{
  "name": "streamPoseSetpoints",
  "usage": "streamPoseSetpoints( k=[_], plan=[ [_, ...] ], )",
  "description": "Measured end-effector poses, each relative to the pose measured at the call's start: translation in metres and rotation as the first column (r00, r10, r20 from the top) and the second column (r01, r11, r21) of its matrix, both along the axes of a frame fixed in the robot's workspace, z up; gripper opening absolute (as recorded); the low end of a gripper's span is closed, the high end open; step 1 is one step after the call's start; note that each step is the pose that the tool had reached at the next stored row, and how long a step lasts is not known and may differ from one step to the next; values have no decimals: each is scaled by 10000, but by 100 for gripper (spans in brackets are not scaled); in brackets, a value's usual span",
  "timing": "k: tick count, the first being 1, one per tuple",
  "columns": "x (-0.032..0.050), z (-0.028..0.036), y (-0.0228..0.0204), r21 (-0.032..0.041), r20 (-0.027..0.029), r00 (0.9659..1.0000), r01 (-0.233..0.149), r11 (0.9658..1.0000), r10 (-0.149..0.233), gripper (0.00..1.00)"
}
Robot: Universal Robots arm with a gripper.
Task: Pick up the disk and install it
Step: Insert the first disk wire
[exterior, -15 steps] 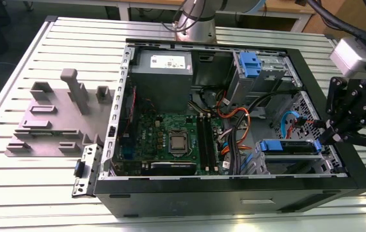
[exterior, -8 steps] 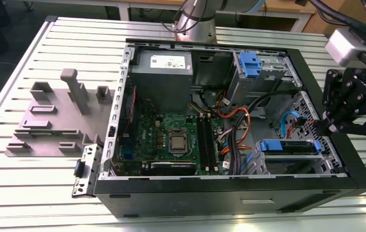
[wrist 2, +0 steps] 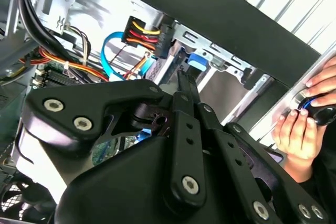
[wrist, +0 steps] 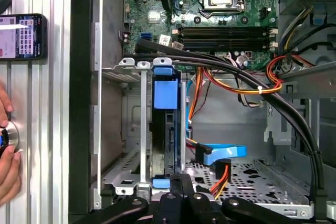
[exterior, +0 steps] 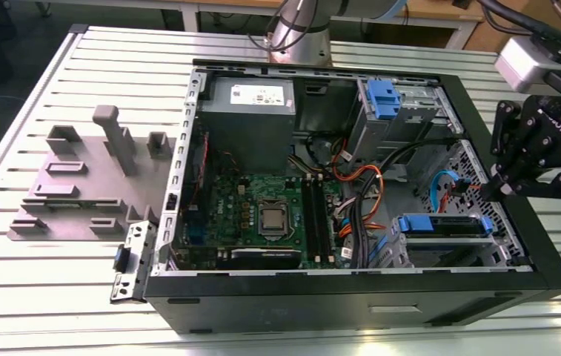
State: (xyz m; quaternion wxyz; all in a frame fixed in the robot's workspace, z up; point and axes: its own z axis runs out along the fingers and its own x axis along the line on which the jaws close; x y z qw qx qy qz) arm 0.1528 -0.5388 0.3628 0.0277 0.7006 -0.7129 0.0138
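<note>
- Disk (wrist: 167,129) sits edge-on in the metal drive cage (wrist: 140,129) of an open computer case (exterior: 359,297), its blue bracket (wrist: 166,94) showing at both ends in the first wrist view.
- In the exterior view the same disk (exterior: 442,225) lies in the cage near the case's front corner, toward the exterior view's right, with its blue bracket facing up.
- Gripper (wrist: 178,182) hangs just over the end of the disk; in the first wrist view its black fingers (wrist: 185,184) are drawn close together, and whether they touch the bracket cannot be told.
- In the exterior view the gripper (exterior: 502,185) hovers above the case's edge on the exterior view's right, over the drive bay area.
- Motherboard (exterior: 260,208) with a bare processor (exterior: 272,217) covers part of the case floor; orange, red and black cable bundles (wrist: 247,77) run past the cage, and a blue data cable (wrist: 223,153) lies beside it.
- Grey power supply (exterior: 250,104) sits in the far corner of the case.
- A person's hand (wrist: 8,161) rests on a round knob on the slatted table (exterior: 23,297) just outside the case, near a phone (wrist: 21,36).
- Grey fixture blocks (exterior: 82,185) stand on the table at the exterior view's left.
</note>
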Motion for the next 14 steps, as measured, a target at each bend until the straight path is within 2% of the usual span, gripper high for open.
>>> streamPoseSetpoints(
  k=[4, 10, 14],
  plan=[
    [38, -15, 46, 1, -10, 10000, -1, 10000, 1, 11],
    [64, -23, 76, -1, -25, 10000, -65, 10000, 65, 11],
    [65, -23, 172, -66, -59, 10000, -68, 10000, 67, 11]
  ],
)
